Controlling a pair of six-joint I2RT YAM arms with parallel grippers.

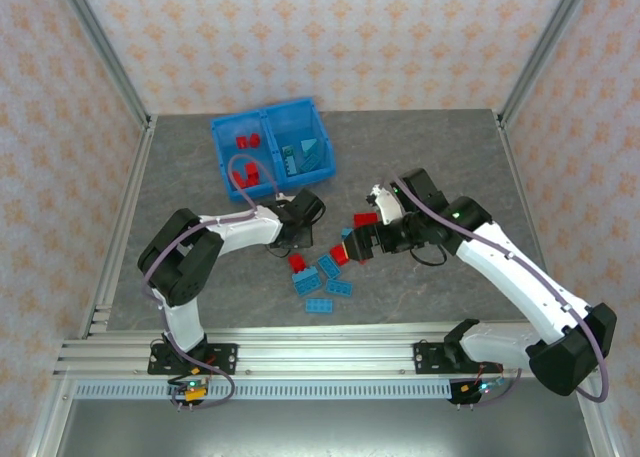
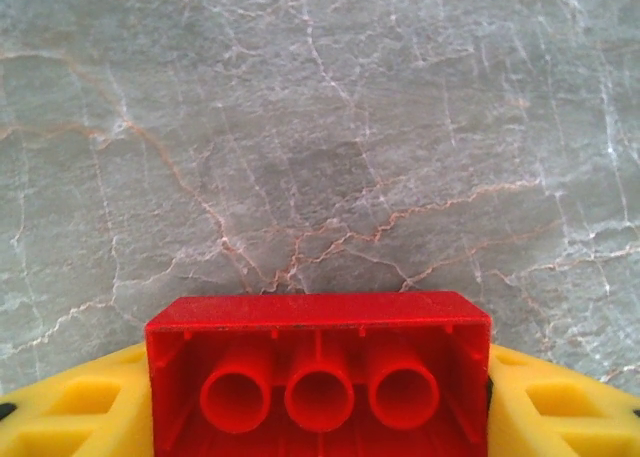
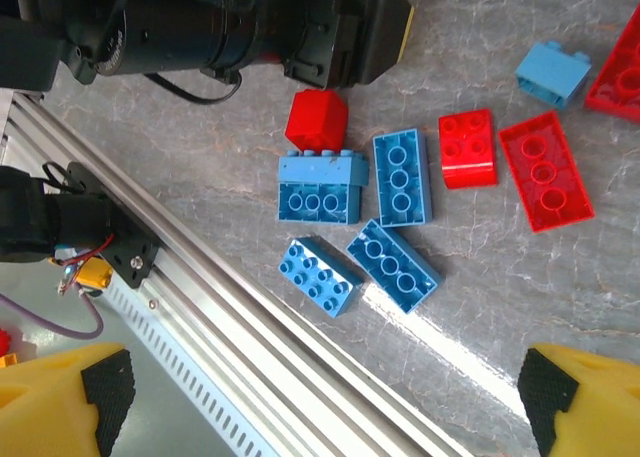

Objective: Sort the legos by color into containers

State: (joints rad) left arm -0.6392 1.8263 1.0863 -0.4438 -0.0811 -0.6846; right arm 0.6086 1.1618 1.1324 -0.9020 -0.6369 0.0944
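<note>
Left gripper point(image 2: 320, 422): clenched on one red lego point(image 2: 320, 322). The yellow fingers point(image 2: 75, 407) press on its two short ends, and its hollow underside with three tubes faces the wrist camera. Judged: gripping the ends keeps the brick from swivelling while it is carried. Only bare marbled table point(image 2: 320, 127) shows beyond it.

Overhead, this gripper sits just beside the near wall of the blue bin point(image 1: 328, 152), not over it. The left compartment point(image 1: 240, 127) holds red pieces and the right compartment point(image 1: 292, 117) holds light blue ones. Judged: the red lego belongs in the left compartment, and the move needs a lift over the wall first.

Right gripper point(image 3: 325, 392): released, jaws wide apart, nothing between the fingers point(image 3: 555, 397). Judged: spread ready for the next pick.

It hangs above the open table, with the loose pile beyond the fingertips:
- four blue legos point(image 3: 401, 175) clustered closest
- a small red piece point(image 3: 316, 119) touching the cluster's far side
- two red flat bricks point(image 3: 546, 169) to the right of the cluster
- a light blue block point(image 3: 553, 72) beyond those
- no piece between the jaws

The pile lies on the table well apart from the bin, so much sorting remains
</note>
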